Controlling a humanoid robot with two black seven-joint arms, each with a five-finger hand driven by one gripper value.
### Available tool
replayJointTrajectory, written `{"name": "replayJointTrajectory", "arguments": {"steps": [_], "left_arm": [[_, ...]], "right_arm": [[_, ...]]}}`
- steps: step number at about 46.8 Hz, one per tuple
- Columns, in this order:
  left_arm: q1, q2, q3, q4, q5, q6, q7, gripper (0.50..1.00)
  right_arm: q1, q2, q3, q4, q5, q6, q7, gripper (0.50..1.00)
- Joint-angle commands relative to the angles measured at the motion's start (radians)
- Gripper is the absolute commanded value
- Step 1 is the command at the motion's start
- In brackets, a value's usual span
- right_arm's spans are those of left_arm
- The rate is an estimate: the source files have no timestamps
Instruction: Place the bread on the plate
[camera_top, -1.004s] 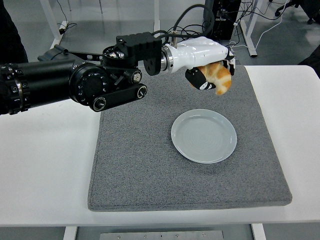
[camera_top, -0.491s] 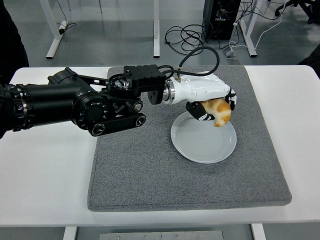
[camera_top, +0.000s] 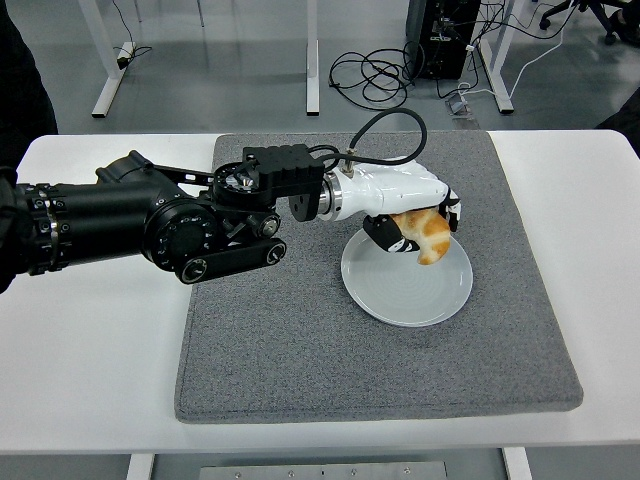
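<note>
Plate (camera_top: 405, 285) on mat (camera_top: 300, 340), right of centre; bread (camera_top: 428, 235) in left hand (camera_top: 400, 205) over plate's far edge

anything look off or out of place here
Nothing stands out. The left hand holds the bread over the plate, which sits flat and whole on the grey mat; nothing is spilled.

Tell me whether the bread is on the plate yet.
Cannot tell: the left hand grips the bread over the plate's far part; contact is unclear.

Far rim of the plate (camera_top: 405, 295) hidden by the left hand (camera_top: 400, 205), bread (camera_top: 428, 236) partly covered (upper part), left arm cut off at left edge.
</note>
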Motion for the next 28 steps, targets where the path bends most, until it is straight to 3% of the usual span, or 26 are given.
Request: {"name": "replayJointTrajectory", "arguments": {"steps": [1,12,28], "left_arm": [[0.047,0.000,0.000,0.001,0.020,0.004,0.000,0.500],[0.170,0.000,0.000,0.012,0.040,0.019,0.000,0.500],[0.190,0.000,0.000,0.080,0.083,0.053,0.000,0.500]], "right_arm": [[0.000,0.000,0.000,0.000,0.000,0.000,0.000,1.000],[0.000,0.000,0.001,0.000,0.000,0.000,-0.001,1.000],[0.000,0.000,0.001,0.000,0.000,0.000,0.000,1.000]]}}
